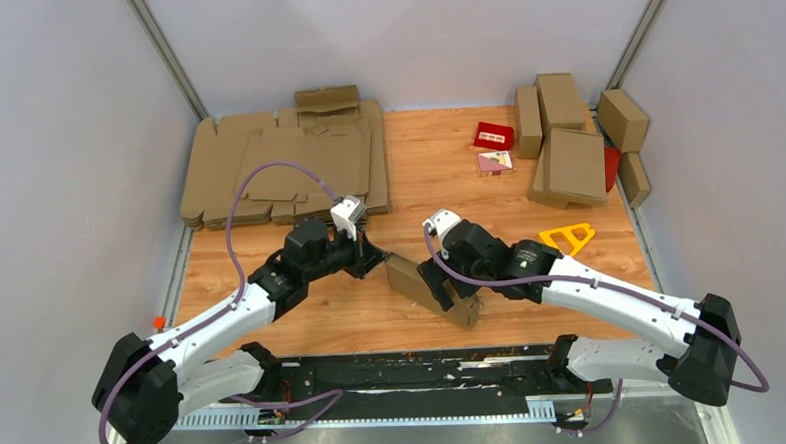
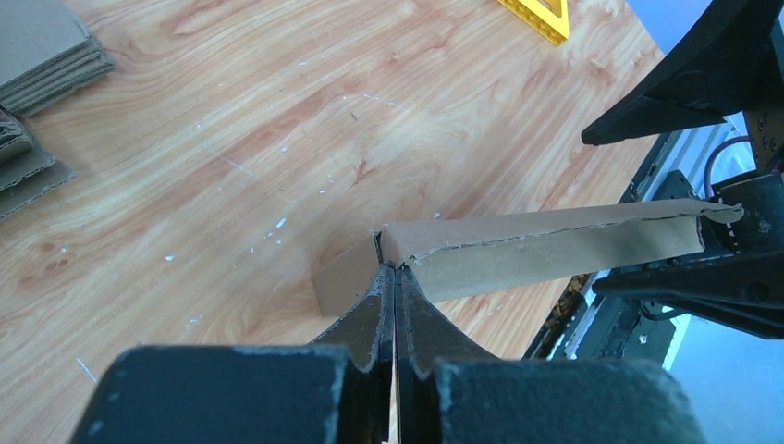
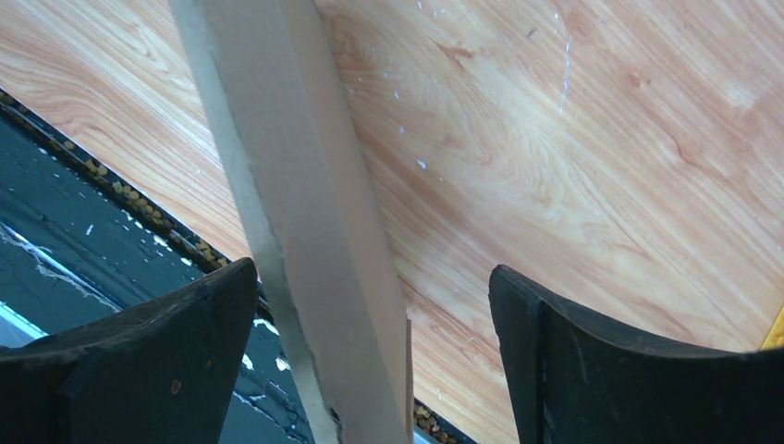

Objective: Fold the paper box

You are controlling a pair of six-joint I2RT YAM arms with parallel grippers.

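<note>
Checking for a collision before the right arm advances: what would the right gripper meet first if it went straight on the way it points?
The paper box, which sits between the open fingers of the right gripper. Past it lies the wooden table, though depth is hard to judge.

Bare counter [image 1: 437, 180] stretches beyond the paper box [image 1: 424, 284], open for passage. Far left of the box a pile of flat blanks [image 1: 277, 167] blocks the way. To its right lies a yellow triangle [image 1: 567, 238], with folded boxes [image 1: 569, 149] farther back.
</note>
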